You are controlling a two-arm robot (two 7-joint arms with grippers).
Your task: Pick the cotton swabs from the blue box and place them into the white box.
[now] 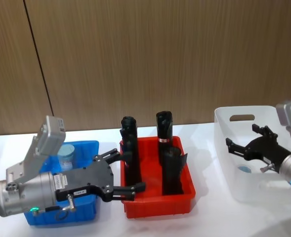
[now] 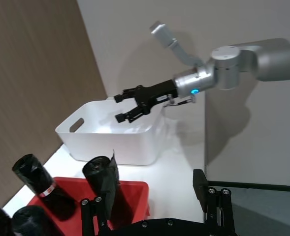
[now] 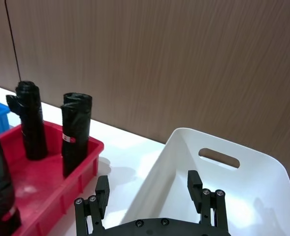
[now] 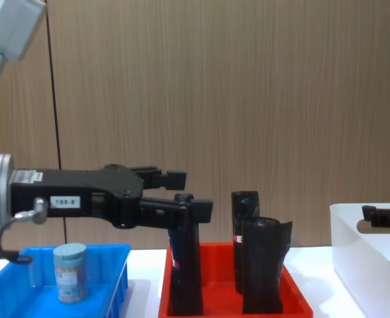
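cotton swabs (image 4: 70, 271) apart, below left gripper (image 4: 191, 193)

The left hand (image 4: 189, 193) gapes above red tray (image 4: 299, 301); cotton swabs (image 4: 70, 271) stand in blue box (image 4: 29, 295)

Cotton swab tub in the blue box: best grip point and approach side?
Probably from above, pincer fingers straddling the round side wall just under the lid. The cotton swab tub stands upright, lid up, in the blue box and clear of its walls, so opposite sides are free.
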